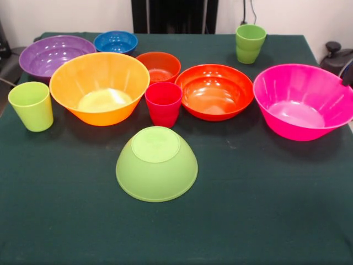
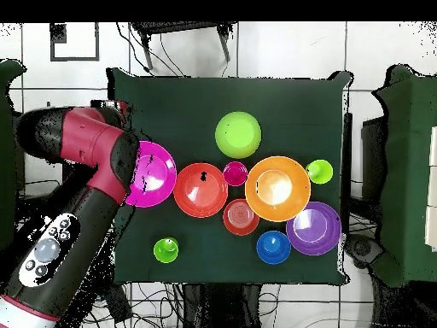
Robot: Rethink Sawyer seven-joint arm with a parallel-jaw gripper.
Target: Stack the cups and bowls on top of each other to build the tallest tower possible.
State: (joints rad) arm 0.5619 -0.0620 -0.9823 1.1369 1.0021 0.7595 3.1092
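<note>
An upturned bowl (image 1: 156, 164) sits alone (before the others (image 1: 215, 91)).

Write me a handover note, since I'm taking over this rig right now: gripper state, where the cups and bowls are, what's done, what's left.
Gripper: hidden; only the arm shows, over the pink bowl's side of the table.
Lime green bowl sits rim-down, alone at the front.
Behind it in a row: green cup, yellow-orange bowl, red-pink cup, orange bowl, pink bowl.
Farther back: purple bowl, blue bowl, small dark orange bowl, second green cup.
Done: nothing is stacked.
Left: the whole tower.
</note>
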